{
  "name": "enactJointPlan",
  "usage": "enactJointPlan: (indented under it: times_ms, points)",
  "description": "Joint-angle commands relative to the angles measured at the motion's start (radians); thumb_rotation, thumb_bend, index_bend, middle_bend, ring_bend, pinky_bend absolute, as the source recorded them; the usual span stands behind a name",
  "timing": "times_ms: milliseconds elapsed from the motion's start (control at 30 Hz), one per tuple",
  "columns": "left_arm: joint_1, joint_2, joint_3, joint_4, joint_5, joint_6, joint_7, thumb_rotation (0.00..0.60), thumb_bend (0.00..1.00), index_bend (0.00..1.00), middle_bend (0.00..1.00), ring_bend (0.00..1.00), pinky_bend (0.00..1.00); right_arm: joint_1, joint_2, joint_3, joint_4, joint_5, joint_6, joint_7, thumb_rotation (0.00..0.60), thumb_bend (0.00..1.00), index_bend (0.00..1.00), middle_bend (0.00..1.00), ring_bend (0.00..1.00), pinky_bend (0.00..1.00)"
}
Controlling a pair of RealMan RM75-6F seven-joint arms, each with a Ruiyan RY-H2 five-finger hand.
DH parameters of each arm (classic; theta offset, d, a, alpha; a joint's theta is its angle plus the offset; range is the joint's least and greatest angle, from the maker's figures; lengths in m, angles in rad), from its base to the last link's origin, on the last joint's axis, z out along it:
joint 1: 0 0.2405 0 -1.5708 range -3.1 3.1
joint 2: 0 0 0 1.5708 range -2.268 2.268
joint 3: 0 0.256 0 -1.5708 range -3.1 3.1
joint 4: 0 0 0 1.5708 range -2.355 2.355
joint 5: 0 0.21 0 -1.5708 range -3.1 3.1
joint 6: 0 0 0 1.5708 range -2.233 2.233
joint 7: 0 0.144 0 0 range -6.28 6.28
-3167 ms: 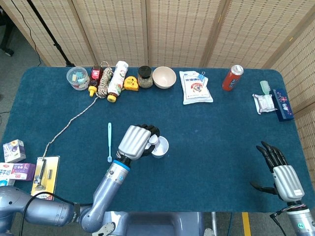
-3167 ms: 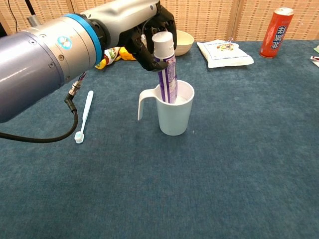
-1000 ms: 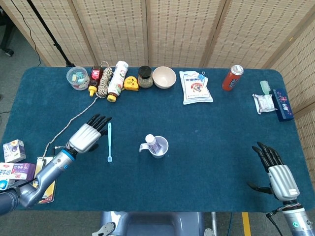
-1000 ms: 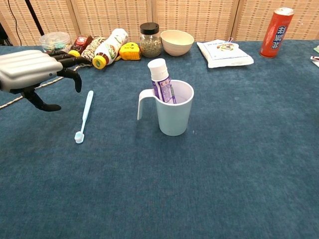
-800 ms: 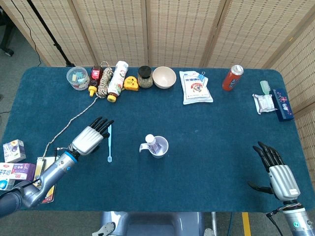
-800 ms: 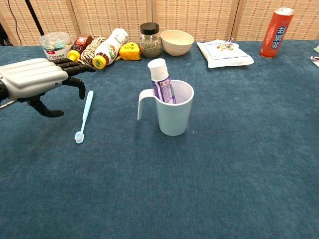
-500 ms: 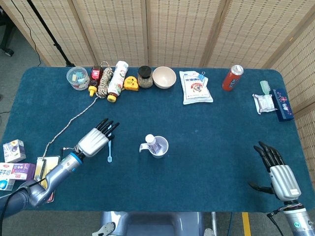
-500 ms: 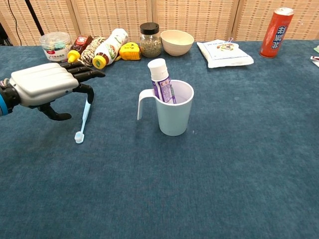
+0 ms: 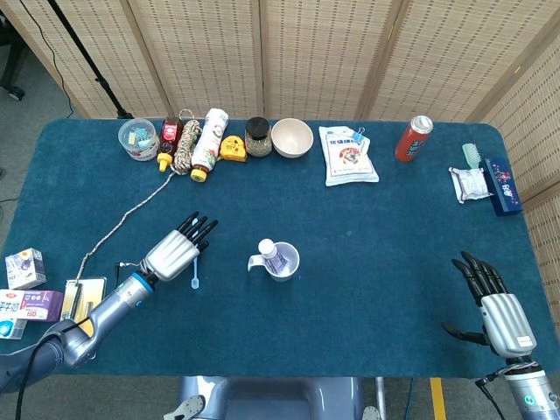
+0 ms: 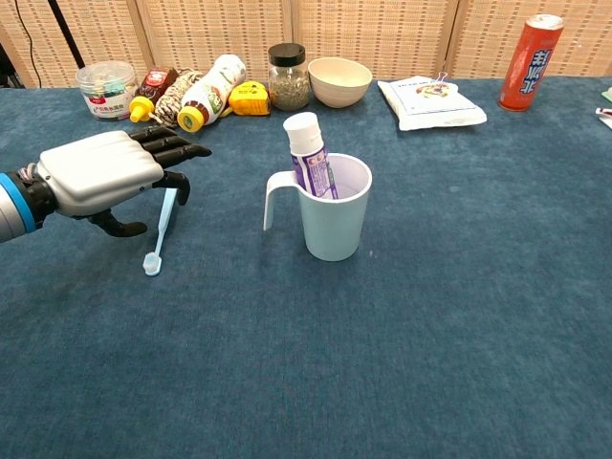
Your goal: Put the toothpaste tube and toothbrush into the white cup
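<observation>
Toothpaste (image 10: pixel 310 151) stood cap-up in the white cup (image 10: pixel 335 218). Toothbrush (image 10: pixel 161 232) lay flat on the blue cloth (image 10: pixel 459 316), left of the cup, under my left hand (image 10: pixel 105 172), fingers spread, holding nothing. My right hand (image 9: pixel 494 306) was spread too, far right.

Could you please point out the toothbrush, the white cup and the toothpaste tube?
toothbrush (image 10: pixel 153 259), chest view, on its head.
white cup (image 10: pixel 334 228), chest view, on its outer wall.
toothpaste tube (image 10: pixel 304 131), chest view, on its white cap.
</observation>
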Motion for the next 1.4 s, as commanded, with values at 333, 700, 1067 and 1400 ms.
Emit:
enactJointPlan:
  times_ms: [333, 700, 1067, 1400]
  points:
    - [0.005, -0.076, 0.006, 0.1, 0.012, -0.003, -0.03, 0.6, 0.29, 0.4, 0.0, 0.0, 0.0, 0.001, 0.002, 0.0, 0.001, 0.001, -0.002, 0.005, 0.6, 0.07, 0.0, 0.0, 0.0, 0.06]
    - [0.007, -0.114, 0.005, 0.149, 0.011, -0.009, -0.044, 0.6, 0.33, 0.44, 0.0, 0.0, 0.0, 0.001, 0.003, 0.001, 0.001, 0.002, -0.003, 0.014, 0.6, 0.07, 0.0, 0.0, 0.0, 0.06]
    - [0.017, -0.123, -0.009, 0.162, 0.003, 0.021, -0.07, 0.6, 0.36, 0.58, 0.0, 0.0, 0.0, 0.002, 0.005, -0.002, 0.0, -0.003, -0.003, 0.021, 0.6, 0.07, 0.0, 0.0, 0.0, 0.06]
    - [0.019, -0.104, -0.023, 0.138, -0.004, 0.04, -0.08, 0.6, 0.36, 0.58, 0.0, 0.0, 0.0, 0.003, 0.006, -0.005, -0.001, -0.006, -0.004, 0.023, 0.6, 0.07, 0.0, 0.0, 0.0, 0.06]
